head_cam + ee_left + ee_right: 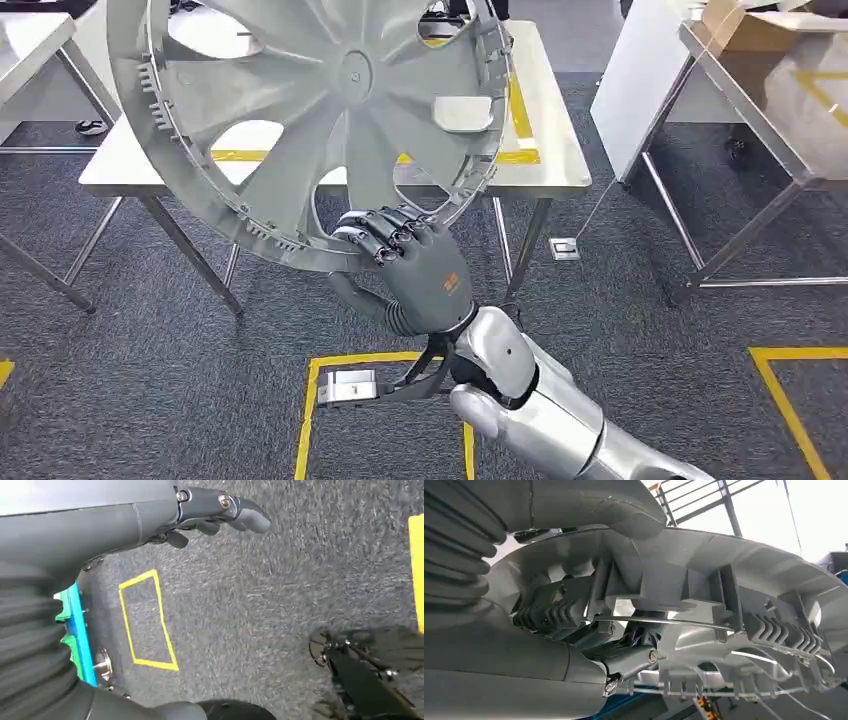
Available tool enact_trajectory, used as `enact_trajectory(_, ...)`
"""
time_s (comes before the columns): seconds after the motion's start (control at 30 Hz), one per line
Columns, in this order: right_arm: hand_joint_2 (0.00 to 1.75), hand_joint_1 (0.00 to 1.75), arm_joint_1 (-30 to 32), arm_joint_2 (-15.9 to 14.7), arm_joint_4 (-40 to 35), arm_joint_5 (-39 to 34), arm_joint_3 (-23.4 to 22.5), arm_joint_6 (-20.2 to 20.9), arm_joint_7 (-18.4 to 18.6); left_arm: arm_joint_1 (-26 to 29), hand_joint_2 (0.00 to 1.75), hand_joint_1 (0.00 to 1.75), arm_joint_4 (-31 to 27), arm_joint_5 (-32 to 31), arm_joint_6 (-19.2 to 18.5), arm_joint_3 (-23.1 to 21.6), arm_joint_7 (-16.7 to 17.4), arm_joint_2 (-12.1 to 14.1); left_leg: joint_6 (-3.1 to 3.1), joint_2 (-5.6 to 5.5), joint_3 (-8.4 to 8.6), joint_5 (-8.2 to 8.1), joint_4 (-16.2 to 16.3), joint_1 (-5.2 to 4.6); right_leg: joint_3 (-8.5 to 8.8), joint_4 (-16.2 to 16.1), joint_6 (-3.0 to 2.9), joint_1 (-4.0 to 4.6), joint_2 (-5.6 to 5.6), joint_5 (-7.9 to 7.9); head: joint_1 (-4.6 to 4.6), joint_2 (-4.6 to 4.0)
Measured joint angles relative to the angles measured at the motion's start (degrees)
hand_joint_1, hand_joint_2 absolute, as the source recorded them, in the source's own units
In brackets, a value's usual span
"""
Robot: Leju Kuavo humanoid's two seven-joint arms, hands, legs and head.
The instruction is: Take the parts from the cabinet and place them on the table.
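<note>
A large grey wheel cover with broad spokes is held upright in front of me, over the near edge of a steel table. My right hand grips its lower rim, fingers curled over the edge and thumb behind. Up close in the right wrist view, the ribbed inner rim of the wheel cover lies between the thumb and the fingers. My left hand hangs over the carpet, fingers apart, holding nothing.
Yellow tape stripes run across the table top. A second steel table with a cardboard box stands at the right, another at the far left. Yellow tape squares mark the grey carpet near my feet.
</note>
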Motion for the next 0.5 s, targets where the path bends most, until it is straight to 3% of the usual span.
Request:
enact_trajectory(0.03, 1.75, 1.75, 0.0, 0.0, 0.1, 0.0, 0.0, 0.0, 0.0, 0.0, 1.75, 0.00, 0.0, 0.0, 0.0, 0.0, 0.0, 0.0, 0.00, -0.16, -0.06, 0.00, 0.1, 0.00, -1.59, 3.2, 0.11, -0.04, 0.00, -0.72, 0.00, 0.00)
enact_trajectory(0.07, 1.75, 1.75, 0.0, 0.0, 0.2, 0.0, 0.0, 0.0, 0.0, 0.0, 1.75, 0.00, 0.0, 0.0, 0.0, 0.0, 0.0, 0.0, -0.02, -0.32, -0.05, -0.01, 0.1, 0.04, -1.94, 3.6, 0.16, -0.12, 0.00, -0.10, 0.00, 0.00)
enact_trajectory(0.1, 1.75, 1.75, 0.0, 0.0, 0.3, 0.0, 0.0, 0.0, 0.1, 0.0, 1.75, 0.00, 0.0, 0.0, 0.0, 0.0, 0.0, 0.0, -0.06, -0.49, -0.02, -0.03, 0.2, 0.13, -0.93, 1.3, 0.19, -0.25, 0.00, 1.84, 0.02, 0.00)
enact_trajectory(0.17, 1.75, 1.75, -0.1, 0.0, 0.4, -0.1, 0.0, 0.0, 0.2, 0.0, 1.75, 0.00, 0.0, 0.0, 0.0, 0.0, 0.0, -0.1, -0.43, -0.93, 0.06, -0.18, 0.5, 0.30, 4.16, -9.1, 0.08, -0.44, 0.04, 7.25, 0.04, 0.00)
enact_trajectory(0.2, 1.75, 1.75, -0.1, 0.0, 0.4, 0.0, 0.0, 0.0, 0.1, -0.1, 1.75, 0.00, 0.0, 0.0, 0.0, 0.0, 0.0, -0.2, -0.80, -1.04, -0.03, -0.27, 0.6, 0.33, 6.09, -13.6, -0.09, -0.52, 0.26, 7.97, 0.09, 0.00)
enact_trajectory(0.23, 1.75, 1.75, -0.1, 0.0, 0.4, 0.0, 0.0, 0.0, 0.0, -0.2, 1.75, 0.00, 0.0, 0.0, 0.0, 0.0, 0.0, -0.2, -1.31, -1.26, -0.31, -0.30, 0.9, 0.02, 6.29, -14.0, -0.28, -0.03, 0.43, 7.58, 0.09, 0.00)
enact_trajectory(0.33, 1.75, 1.75, -0.2, 0.0, 0.4, 0.0, 0.0, 0.0, 0.0, -0.1, 1.75, 0.00, 0.0, 0.0, 0.0, 0.0, 0.0, -0.2, -2.54, -1.30, -0.15, -0.01, 0.0, 0.23, 5.98, -14.0, -1.41, 0.29, 0.44, 7.62, 0.07, 0.00)
enact_trajectory(0.4, 1.75, 1.75, -0.2, 0.0, 0.4, 0.0, 0.0, 0.1, 0.1, -0.1, 1.75, 0.00, 0.0, 0.0, 0.0, 0.0, 0.0, -0.1, -3.07, -0.80, -0.63, -0.50, 1.2, 0.31, 6.61, -14.9, -2.39, -0.27, 0.28, 7.68, -0.04, 0.00)
enact_trajectory(0.43, 1.75, 1.75, -0.3, 0.1, 0.5, 0.0, 0.0, 0.1, 0.0, -0.1, 1.75, 0.00, 0.0, 0.0, 0.0, 0.0, 0.1, -0.1, -3.17, -0.48, -2.08, -2.03, 4.0, 0.32, 6.81, -14.9, -2.87, -0.27, 0.14, 7.47, -0.20, 0.00)
enact_trajectory(0.5, 1.75, 1.75, -0.3, 0.3, 0.6, 0.1, 0.0, 0.1, -0.1, 0.0, 1.75, 0.00, 0.0, 0.0, 0.1, 0.0, 0.3, -0.1, -3.51, -0.44, -6.74, -5.77, 13.0, 0.30, 7.23, -14.8, -3.29, -0.10, -0.02, 7.14, -0.20, 0.00)
